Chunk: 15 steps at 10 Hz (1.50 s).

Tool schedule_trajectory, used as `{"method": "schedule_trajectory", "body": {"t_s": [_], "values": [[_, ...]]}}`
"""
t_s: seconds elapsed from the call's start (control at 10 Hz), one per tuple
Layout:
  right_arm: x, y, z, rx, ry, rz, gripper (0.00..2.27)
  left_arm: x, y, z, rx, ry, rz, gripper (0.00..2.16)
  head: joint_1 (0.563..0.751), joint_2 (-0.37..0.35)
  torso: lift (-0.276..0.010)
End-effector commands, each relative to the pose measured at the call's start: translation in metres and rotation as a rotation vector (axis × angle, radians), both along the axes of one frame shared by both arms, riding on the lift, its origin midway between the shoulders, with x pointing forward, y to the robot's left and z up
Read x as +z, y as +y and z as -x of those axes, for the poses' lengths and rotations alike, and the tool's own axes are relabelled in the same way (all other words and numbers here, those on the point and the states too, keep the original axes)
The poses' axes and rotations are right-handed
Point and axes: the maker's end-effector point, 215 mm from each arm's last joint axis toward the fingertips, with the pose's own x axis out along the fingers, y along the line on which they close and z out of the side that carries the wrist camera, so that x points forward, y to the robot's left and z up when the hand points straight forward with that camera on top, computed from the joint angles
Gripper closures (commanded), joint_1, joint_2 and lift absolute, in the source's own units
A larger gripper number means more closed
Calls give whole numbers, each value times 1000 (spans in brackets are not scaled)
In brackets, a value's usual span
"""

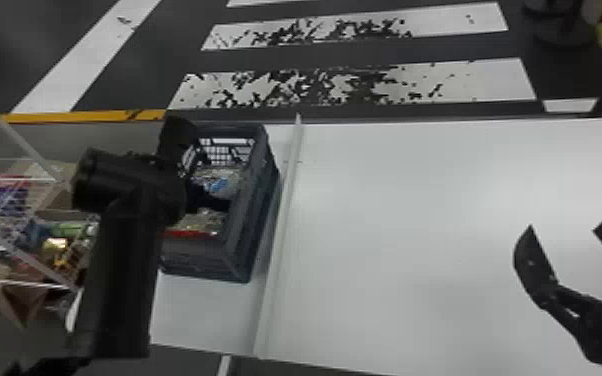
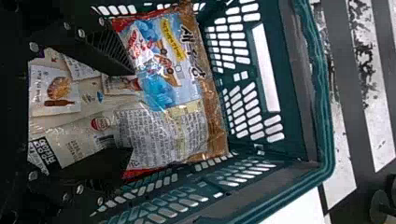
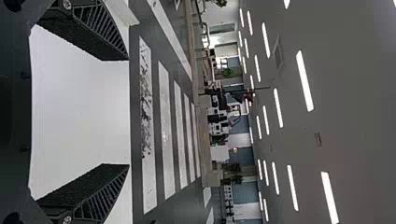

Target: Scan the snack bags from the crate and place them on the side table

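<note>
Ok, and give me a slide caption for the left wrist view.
Left gripper, flat black fingers apart, at shiny printed snack bags inside a dark green perforated plastic crate.

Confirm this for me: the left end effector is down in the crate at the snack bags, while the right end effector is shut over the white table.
One thing is wrong: the right end effector is open, its fingers wide apart, as the right wrist view shows. It is over the white table, and the left end effector is down in the crate at the snack bags.
</note>
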Motion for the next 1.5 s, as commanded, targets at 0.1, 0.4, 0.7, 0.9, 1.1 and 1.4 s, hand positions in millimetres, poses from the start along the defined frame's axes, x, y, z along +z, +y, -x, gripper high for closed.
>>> {"method": "schedule_trajectory", "body": {"t_s": [0.1,0.4,0.7,0.9,1.1,1.4], "values": [[-2,-1,-1,1,7,0,60,-11,14,6,53,2,-34,2138,695,214,-94],[-4,1,-1,3,12,-1,60,17,13,4,73,-79,78,2138,695,226,-94],[-7,2,0,4,24,-4,63,58,7,-2,34,-152,203,2138,695,219,-94],[-10,5,0,8,36,-9,63,79,11,2,14,-186,263,2138,695,216,-94],[-11,7,0,9,39,-13,66,91,14,9,11,-199,317,2138,695,222,-94],[-10,12,0,18,39,-14,66,123,12,23,48,-244,428,2138,695,238,-94]]}}
